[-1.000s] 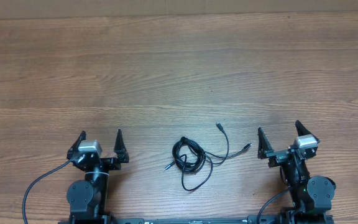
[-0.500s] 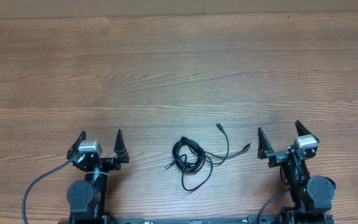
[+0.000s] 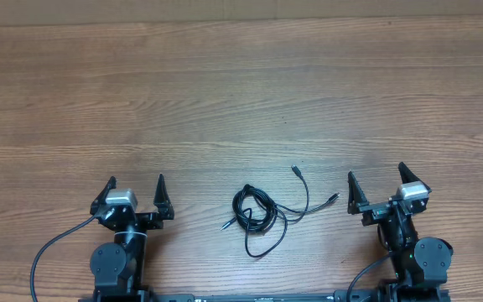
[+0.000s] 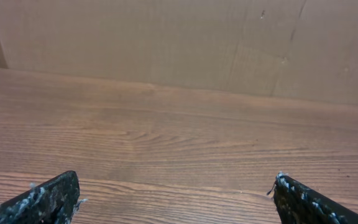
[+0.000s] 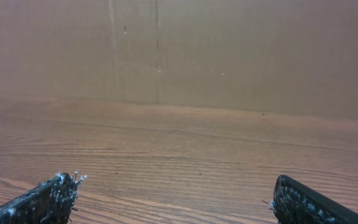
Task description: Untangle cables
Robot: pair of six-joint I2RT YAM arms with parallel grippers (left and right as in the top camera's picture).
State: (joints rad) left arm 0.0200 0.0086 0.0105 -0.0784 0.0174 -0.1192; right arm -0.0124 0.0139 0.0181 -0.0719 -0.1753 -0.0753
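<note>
Nothing moved: cables (image 3: 250, 210) coiled, loose ends trailing rightward; left tool (image 3: 135, 191), right tool (image 3: 377, 183) both apart.

Both arms sat folded low at the near edge of the table (image 3: 241, 84), one toward each near corner. The left gripper (image 3: 135, 183) pointed toward the far edge, its jaws spread wide and holding nothing. The right gripper (image 3: 376, 174) pointed the same way, slightly twisted, equally wide and empty.
</note>
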